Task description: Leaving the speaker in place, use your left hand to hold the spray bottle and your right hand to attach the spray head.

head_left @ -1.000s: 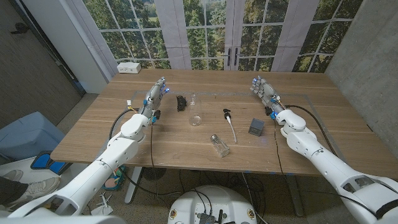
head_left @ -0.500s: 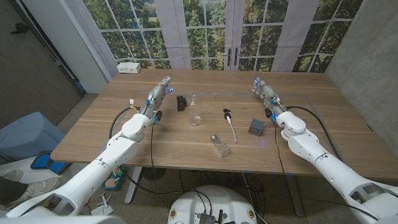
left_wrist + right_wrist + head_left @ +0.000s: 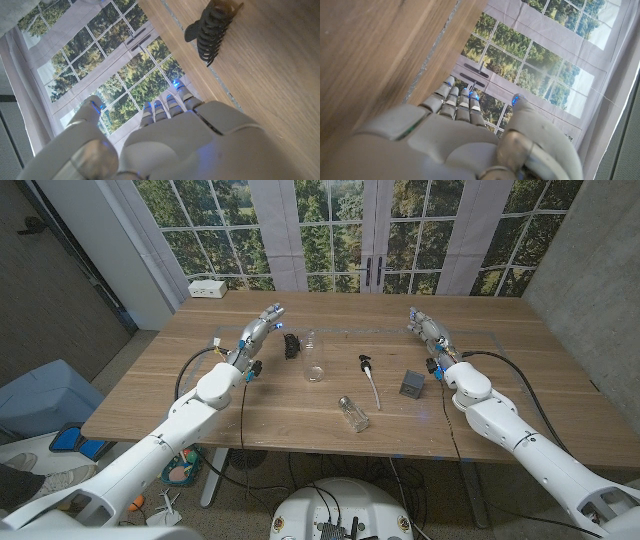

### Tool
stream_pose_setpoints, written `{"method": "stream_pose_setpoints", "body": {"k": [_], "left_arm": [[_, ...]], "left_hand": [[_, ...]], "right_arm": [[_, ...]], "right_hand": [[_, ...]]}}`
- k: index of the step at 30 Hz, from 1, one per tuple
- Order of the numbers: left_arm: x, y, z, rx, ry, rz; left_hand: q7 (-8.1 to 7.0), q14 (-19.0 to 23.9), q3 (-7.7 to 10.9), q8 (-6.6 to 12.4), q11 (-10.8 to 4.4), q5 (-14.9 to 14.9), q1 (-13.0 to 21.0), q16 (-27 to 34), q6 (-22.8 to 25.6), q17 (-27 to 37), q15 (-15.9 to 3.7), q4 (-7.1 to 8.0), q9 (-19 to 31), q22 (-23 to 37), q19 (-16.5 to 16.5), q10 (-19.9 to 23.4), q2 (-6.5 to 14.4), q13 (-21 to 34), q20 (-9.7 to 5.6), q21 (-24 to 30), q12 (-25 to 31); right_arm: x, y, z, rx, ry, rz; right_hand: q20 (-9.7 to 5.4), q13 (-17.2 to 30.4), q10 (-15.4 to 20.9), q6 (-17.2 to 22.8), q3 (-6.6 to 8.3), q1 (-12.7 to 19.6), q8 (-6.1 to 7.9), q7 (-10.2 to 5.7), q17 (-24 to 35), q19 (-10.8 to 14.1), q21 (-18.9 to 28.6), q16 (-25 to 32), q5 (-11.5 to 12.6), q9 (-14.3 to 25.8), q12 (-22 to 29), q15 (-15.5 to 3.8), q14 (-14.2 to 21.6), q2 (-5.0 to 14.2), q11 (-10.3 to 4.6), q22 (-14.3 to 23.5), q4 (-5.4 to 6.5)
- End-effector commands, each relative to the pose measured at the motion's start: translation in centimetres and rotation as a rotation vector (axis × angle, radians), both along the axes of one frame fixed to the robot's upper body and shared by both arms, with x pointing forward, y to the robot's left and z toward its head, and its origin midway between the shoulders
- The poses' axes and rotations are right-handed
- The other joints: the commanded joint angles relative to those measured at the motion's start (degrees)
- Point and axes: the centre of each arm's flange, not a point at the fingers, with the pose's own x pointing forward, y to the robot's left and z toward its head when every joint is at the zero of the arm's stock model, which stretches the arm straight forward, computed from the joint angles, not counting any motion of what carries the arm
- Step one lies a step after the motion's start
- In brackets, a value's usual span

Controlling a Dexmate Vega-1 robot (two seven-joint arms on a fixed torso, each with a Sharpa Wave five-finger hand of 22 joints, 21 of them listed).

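A clear spray bottle (image 3: 313, 357) without its head stands near the table's middle. The black spray head (image 3: 366, 364) lies to its right, its white tube (image 3: 374, 391) trailing toward me. A small grey speaker (image 3: 411, 384) sits right of the tube. My left hand (image 3: 262, 326) hovers left of the bottle, fingers extended and holding nothing; the left wrist view shows its palm (image 3: 170, 140). My right hand (image 3: 425, 328) is beyond the speaker, fingers extended and empty, and it shows in its wrist view (image 3: 455, 140) over bare wood.
A black claw hair clip (image 3: 291, 345) (image 3: 212, 29) lies between my left hand and the bottle. A small glass jar with a metal cap (image 3: 352, 413) lies on its side nearer the front edge. A white box (image 3: 207, 288) sits at the back left corner.
My left hand has drifted right and slightly away from me, closer to the hair clip and bottle. The right hand has barely moved. Nothing on the table has shifted.
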Motion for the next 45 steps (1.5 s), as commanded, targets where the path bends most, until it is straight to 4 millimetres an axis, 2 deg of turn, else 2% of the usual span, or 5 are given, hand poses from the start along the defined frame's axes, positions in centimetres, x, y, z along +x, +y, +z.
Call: {"method": "stream_pose_setpoints", "body": {"k": [1, 9, 22, 31, 45], "left_arm": [[-0.7, -0.6, -0.5, 0.155, -0.008, 0.031], [-1.2, -0.9, -0.9, 0.223, -0.013, 0.028], [-1.7, -1.8, -1.1, 0.372, -0.018, 0.001], [-2.3, -2.4, -0.9, 0.461, -0.051, 0.004], [-2.5, -3.5, -1.1, 0.522, -0.070, -0.022]], "left_hand": [[-0.59, 0.4, -0.05, 0.00, -0.08, -0.1, 0.3, 0.0, -0.3, 0.1, -2.06, -0.92, 0.2, 0.2, 0.5, 0.3, -0.9, 0.1, 0.51, -0.2, -0.1], [-0.69, 0.4, -0.45, -0.27, 0.09, -0.2, 0.5, -0.1, -1.3, 0.2, -1.91, -1.89, 0.2, 0.2, 0.6, 0.4, -2.0, 0.1, 1.00, -0.6, -0.2], [-0.71, -2.6, -2.20, -0.77, 0.69, 0.0, 1.7, -0.9, -7.4, 0.4, -1.13, -5.19, 0.4, 0.4, -0.9, -3.4, -6.2, 0.3, 1.08, -2.9, -1.1], [-1.15, -4.5, -3.45, -0.80, 1.04, 0.5, 2.5, -0.9, -11.4, 0.5, -0.97, -5.81, 0.5, 0.5, -1.8, -6.3, -7.8, 0.4, 1.60, -4.2, -1.3], [-1.35, -4.6, -4.94, -0.03, -0.10, 1.3, 3.1, -0.5, -11.6, 0.5, -1.31, -6.03, 0.7, 0.6, -1.0, -7.1, -8.9, 0.5, 2.08, -4.5, -0.9]], "right_arm": [[-1.6, 0.5, -0.2, -0.070, -0.007, -0.096], [-2.2, 0.8, -0.5, -0.089, -0.002, -0.122], [-3.3, 1.2, -1.0, -0.102, -0.002, -0.146], [-4.1, 1.3, -1.4, -0.106, 0.002, -0.166], [-5.6, 1.1, -2.0, -0.109, -0.007, -0.192]], "right_hand": [[0.15, 0.1, 0.6, 0.7, 0.37, 0.4, -0.45, -0.03, -0.1, 0.6, -0.4, 0.0, 0.0, 0.3, -0.2, -0.13, 0.9, 0.07, 0.16, 0.2, -0.80], [0.25, 0.1, 0.8, 1.1, 0.48, 0.6, -0.57, 0.05, -0.2, 0.8, -0.5, 0.0, 0.1, 0.3, -0.3, -0.03, 1.1, 0.12, 0.16, 0.2, -1.33], [0.36, 0.2, 0.9, 1.2, 0.54, 0.7, -0.90, 0.12, -0.4, 1.0, -0.7, -0.1, 0.0, 0.3, -0.5, 0.09, 1.2, 0.17, 0.22, 0.3, -1.87], [0.41, 0.2, 0.9, 1.3, 0.50, 0.6, -1.14, 0.21, -0.5, 1.0, -0.9, -0.2, 0.0, 0.3, -0.6, 0.15, 1.1, 0.15, 0.18, 0.3, -2.19], [0.48, 0.3, 0.9, 1.2, 0.44, 0.3, -1.52, 0.34, -0.6, 1.0, -1.2, -0.3, -0.1, 0.3, -0.9, 0.34, 1.0, 0.20, 0.33, 0.3, -2.56]]}}
